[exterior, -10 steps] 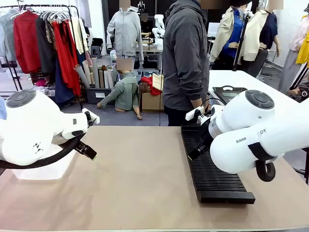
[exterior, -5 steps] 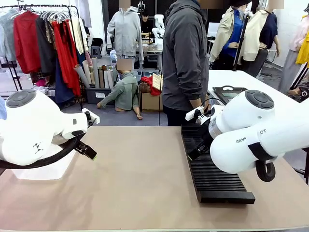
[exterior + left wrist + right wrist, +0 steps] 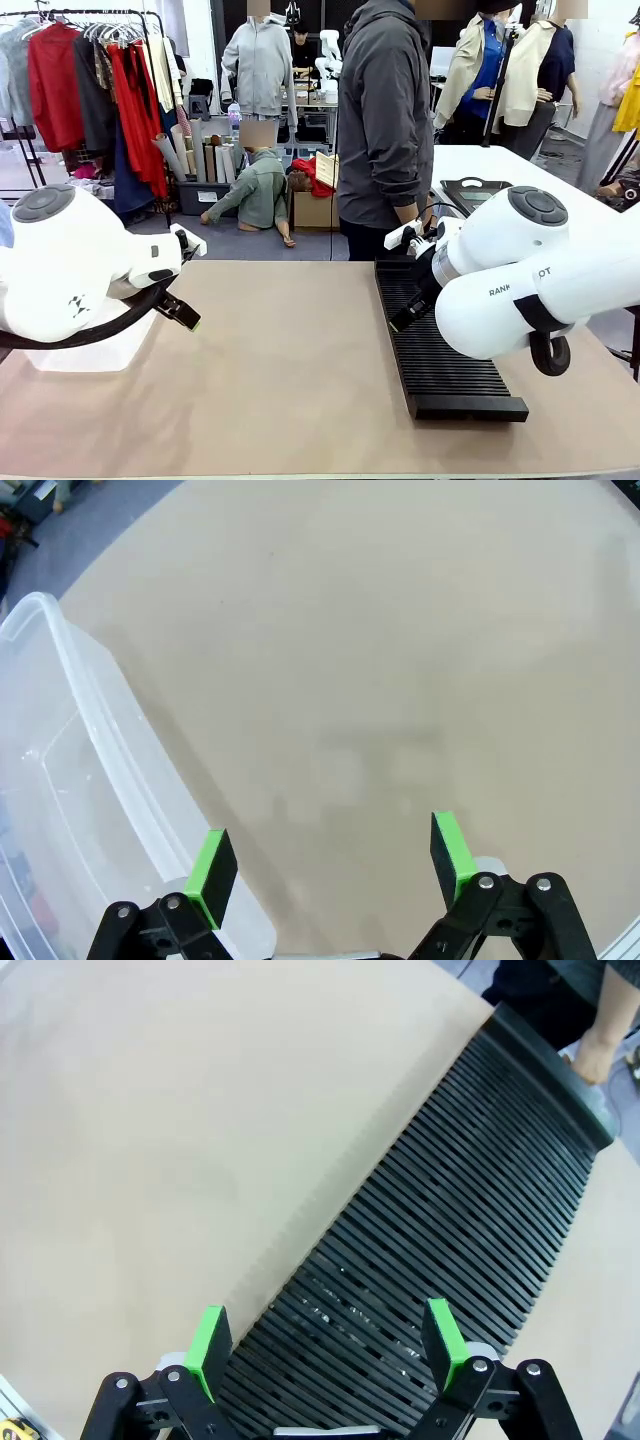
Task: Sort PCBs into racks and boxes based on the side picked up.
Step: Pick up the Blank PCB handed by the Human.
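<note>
at the far left a clear tub (image 3: 95, 357) sits on the table (image 3: 290, 360) under the left arm (image 3: 70, 265). in the left wrist view its rolled rim and low wall (image 3: 95, 740) run along the left side, and one green pad (image 3: 212, 875) hangs just over that rim. the left gripper (image 3: 331, 865) is spread wide and holds nothing; bare tan tabletop lies between its fingers. a small dark mark shows on the left arm's white shell, too small to read.

past the middle a person (image 3: 385, 120) in a grey jacket stands at the far edge of the table. right of that the long black rack (image 3: 440, 360) lies lengthwise, its near end toward the robot's side. in the right wrist view its ribbed slots (image 3: 450, 1240) cross the picture, and the person's hand (image 3: 590, 1055) is near its far end. the right gripper (image 3: 326, 1345) hovers over the rack, fingers spread, nothing between them.

the right arm (image 3: 540, 280) bears partial black lettering – "rank" and "ot" are all that can be read.

against a second ago nothing on the table differs – arms, rack and tub are in the same places.
</note>
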`<state>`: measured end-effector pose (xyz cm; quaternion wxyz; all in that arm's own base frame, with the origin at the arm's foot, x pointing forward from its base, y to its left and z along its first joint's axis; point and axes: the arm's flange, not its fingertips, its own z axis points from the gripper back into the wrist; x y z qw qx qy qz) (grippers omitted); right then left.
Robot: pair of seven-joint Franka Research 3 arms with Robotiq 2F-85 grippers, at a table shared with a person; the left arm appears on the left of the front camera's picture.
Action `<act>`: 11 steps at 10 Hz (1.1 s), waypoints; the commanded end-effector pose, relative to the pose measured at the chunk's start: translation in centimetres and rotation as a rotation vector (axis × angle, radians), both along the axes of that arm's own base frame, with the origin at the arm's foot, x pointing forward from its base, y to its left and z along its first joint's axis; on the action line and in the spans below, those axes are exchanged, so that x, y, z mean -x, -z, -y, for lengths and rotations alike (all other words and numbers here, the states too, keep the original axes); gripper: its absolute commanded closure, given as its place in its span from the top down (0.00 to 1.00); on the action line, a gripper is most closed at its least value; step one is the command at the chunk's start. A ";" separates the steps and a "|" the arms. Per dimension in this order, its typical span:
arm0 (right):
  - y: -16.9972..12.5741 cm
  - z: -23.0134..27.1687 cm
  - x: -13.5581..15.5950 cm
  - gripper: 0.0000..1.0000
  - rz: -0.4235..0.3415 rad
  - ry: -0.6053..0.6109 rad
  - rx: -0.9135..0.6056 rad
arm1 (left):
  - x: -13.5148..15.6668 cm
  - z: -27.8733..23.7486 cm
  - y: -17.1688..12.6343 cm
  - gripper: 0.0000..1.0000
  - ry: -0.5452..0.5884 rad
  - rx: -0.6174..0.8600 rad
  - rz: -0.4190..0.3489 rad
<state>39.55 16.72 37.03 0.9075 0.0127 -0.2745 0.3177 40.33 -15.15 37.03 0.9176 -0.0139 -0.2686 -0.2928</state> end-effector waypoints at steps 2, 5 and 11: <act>-1.3 0.8 -0.2 1.00 0.000 0.020 0.004 | -0.2 -0.2 -1.2 1.00 0.008 0.055 -0.034; -5.0 2.1 -1.8 1.00 -0.139 0.152 -0.061 | -2.6 -0.6 -5.0 1.00 0.027 0.074 -0.135; -15.1 7.8 -2.6 1.00 -0.372 0.058 -0.546 | -4.9 -1.7 -16.2 1.00 -0.013 0.379 -0.415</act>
